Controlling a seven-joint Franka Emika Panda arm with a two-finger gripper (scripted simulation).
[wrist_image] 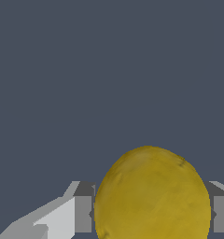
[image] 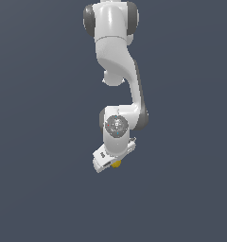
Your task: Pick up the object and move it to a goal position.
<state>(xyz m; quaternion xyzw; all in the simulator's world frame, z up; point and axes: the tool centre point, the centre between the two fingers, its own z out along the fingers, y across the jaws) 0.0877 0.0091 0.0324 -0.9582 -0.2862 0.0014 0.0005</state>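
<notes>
While my white, jointed arm (image: 116,71) hangs down through the middle of the exterior view, my white claw (image: 110,160) sits at its lower end, tilted so that one corner dips toward the exterior view's left. Just under the claw's body a small patch of yellow peeks out: that is the smooth, yellow-orange, slightly oval ball (image: 116,163), mostly hidden by the claw from this angle.

From my wrist view the ball (wrist_image: 152,196) is far plainer. It fills the space between my two grey fingers (wrist_image: 83,214), its skin a mottled golden yellow with a few darker flecks near its upper edge. One finger stands against one flank of the ball and the other finger against the opposite flank, with no gap that I can see on either side, so my claw is clamped on the ball. A pale, whitish part of my claw's body slants in beside one finger.

Behind everything lies a plain, dark blue-grey background (image: 39,142), even in tone across both views; I cannot tell from it how high the ball is held or whether any surface lies close beneath it.
</notes>
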